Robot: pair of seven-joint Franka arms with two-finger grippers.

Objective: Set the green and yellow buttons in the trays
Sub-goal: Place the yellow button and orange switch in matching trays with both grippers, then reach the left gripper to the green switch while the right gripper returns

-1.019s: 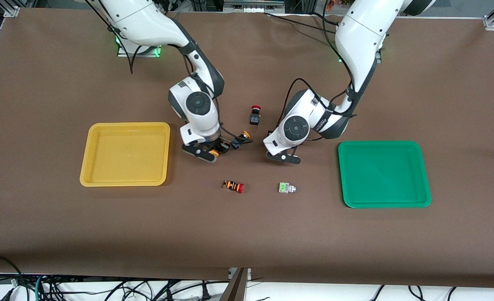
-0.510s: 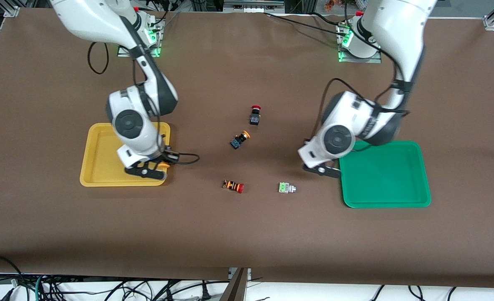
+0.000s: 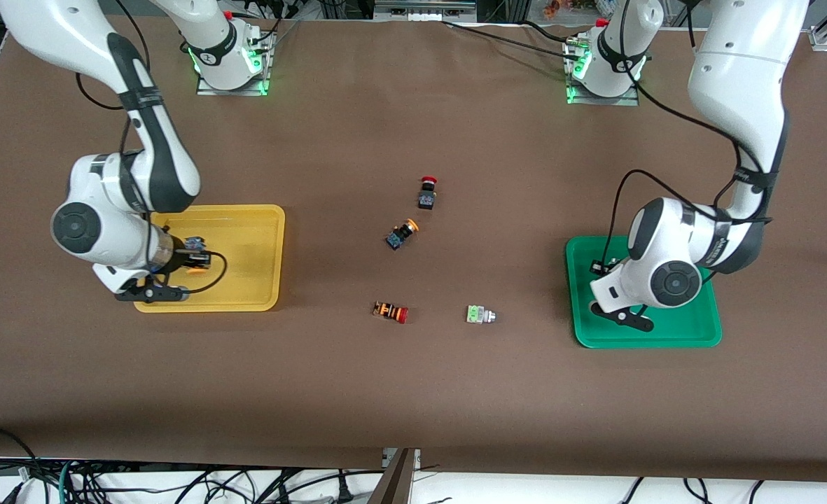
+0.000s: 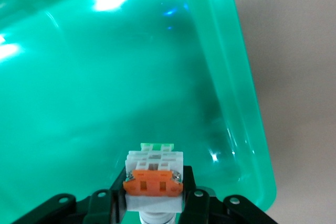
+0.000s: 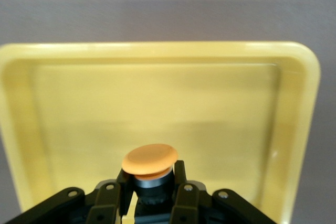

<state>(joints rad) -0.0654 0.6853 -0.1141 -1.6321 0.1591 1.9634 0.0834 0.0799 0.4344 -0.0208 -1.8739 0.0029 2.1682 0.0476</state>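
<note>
My right gripper is over the yellow tray, near its middle. In the right wrist view it is shut on a yellow-orange capped button with a dark body, above the yellow tray's floor. My left gripper is over the green tray. In the left wrist view it is shut on a whitish button with an orange block, above the green tray. A second yellow-capped button and a whitish button with a green block lie on the table between the trays.
A red-capped black-bodied button lies beside the loose yellow-capped button, farther from the front camera. A red-capped button with an orange-black striped body lies beside the whitish green button. The brown table mat spreads around them.
Both arms swung outward from the table's middle. The right gripper carried its yellow-capped button over the yellow tray; the left gripper carried its whitish button over the green tray.
</note>
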